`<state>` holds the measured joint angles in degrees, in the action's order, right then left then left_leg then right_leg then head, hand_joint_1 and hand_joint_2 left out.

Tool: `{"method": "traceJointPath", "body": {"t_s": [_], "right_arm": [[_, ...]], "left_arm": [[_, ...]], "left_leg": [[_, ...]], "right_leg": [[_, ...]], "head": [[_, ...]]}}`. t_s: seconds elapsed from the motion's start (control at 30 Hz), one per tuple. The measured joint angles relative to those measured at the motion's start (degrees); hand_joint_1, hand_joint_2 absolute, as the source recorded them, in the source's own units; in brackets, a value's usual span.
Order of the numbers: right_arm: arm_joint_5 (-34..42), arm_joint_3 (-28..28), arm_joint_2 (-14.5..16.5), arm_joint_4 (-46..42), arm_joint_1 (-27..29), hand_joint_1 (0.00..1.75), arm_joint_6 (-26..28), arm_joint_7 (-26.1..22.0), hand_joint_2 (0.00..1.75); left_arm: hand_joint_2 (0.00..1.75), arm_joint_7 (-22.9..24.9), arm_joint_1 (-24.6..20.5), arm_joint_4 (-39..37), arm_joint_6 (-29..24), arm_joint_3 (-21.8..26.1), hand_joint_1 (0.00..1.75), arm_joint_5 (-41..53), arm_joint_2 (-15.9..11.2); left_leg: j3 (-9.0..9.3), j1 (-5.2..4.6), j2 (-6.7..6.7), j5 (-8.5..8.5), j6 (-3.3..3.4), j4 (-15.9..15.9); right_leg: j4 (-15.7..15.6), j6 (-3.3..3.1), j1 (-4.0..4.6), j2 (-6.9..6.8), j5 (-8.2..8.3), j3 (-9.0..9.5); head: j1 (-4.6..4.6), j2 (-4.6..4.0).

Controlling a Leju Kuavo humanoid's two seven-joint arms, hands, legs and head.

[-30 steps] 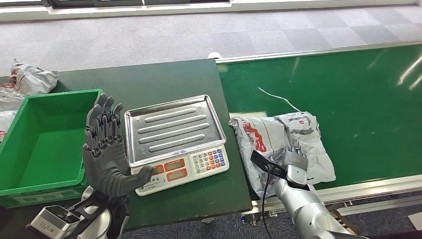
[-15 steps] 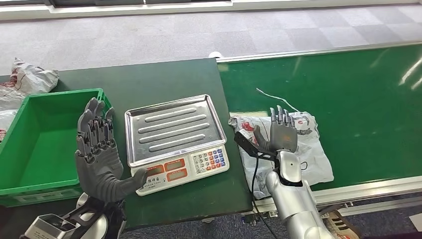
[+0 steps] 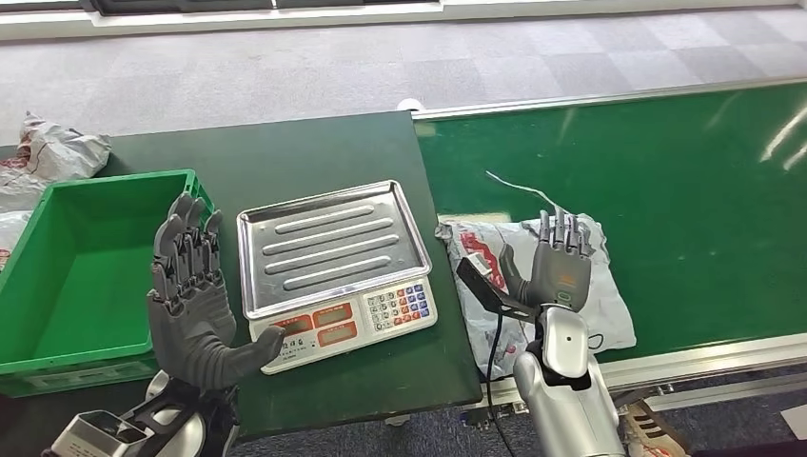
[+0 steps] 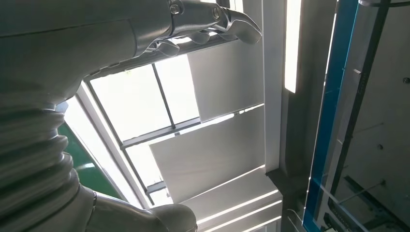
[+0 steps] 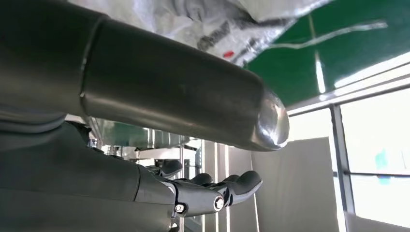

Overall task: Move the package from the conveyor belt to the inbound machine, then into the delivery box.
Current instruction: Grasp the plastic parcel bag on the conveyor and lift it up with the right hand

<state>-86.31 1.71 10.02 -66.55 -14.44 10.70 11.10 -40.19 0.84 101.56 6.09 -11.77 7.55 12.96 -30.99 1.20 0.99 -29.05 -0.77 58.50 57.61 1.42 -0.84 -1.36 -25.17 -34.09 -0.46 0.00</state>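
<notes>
A: Grey plastic package [image 3: 533, 276] lies crumpled on the green conveyor belt [image 3: 666, 190], at its near end just beside the scale [image 3: 333, 271].
B: Right hand [image 3: 552, 262]?
A: Raised above the package, fingers spread, holding nothing. Looks staged for a top-down grab.
B: Left hand [image 3: 190, 295]?
A: Upright, fingers apart, empty, between scale and green bin [image 3: 57, 314]. Probably parked there to take the transfer.
B: Scale tray?
A: Bare. Nothing weighed yet.

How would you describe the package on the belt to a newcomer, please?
Find the green conveyor belt right of the dark table. Near its table-side end lies the package, a crumpled grey-white plastic mailer with red print, one of the belt's two bags.
</notes>
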Motion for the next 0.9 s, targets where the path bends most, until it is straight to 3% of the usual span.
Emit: {"method": "traceJointPath", "body": {"t_s": [0.1,0.33,0.63,0.9], "right_arm": [[1.91,0.96,-1.23,9.39,-2.74,0.00,-4.89,1.14,1.75],[5.52,5.94,-4.16,34.91,-9.45,0.00,-1.58,0.48,1.75],[4.93,7.59,-4.44,45.26,-14.19,0.00,-1.97,1.42,1.75],[10.85,11.84,-4.44,48.47,-17.49,0.00,-14.87,-4.52,1.75]], "left_arm": [[1.75,0.01,-0.90,-1.17,1.66,-0.28,0.00,-0.49,-0.01],[1.75,0.00,-2.79,-3.03,2.36,-1.36,0.00,-1.21,0.37],[1.75,0.00,-3.66,-3.92,3.20,-1.37,0.00,-1.21,1.30],[1.75,0.00,-4.81,-4.55,3.44,-1.37,0.00,-1.31,1.40]], "left_leg": [[-0.01,0.00,0.00,0.06,0.01,0.00],[-0.14,-0.07,-0.05,0.16,0.08,0.02],[-0.13,-0.09,-0.01,0.21,0.01,0.00],[0.31,-0.10,0.06,0.22,0.01,0.00]], "right_leg": [[0.00,0.03,-0.01,-0.01,0.05,-0.01],[0.00,0.07,-0.07,-0.02,0.17,-0.10],[0.00,0.02,0.01,0.02,0.19,-0.14],[-0.06,0.00,-0.02,0.08,0.22,0.28]], "head": [[0.00,0.00],[0.01,0.00],[0.00,0.00],[0.00,0.00]]}}
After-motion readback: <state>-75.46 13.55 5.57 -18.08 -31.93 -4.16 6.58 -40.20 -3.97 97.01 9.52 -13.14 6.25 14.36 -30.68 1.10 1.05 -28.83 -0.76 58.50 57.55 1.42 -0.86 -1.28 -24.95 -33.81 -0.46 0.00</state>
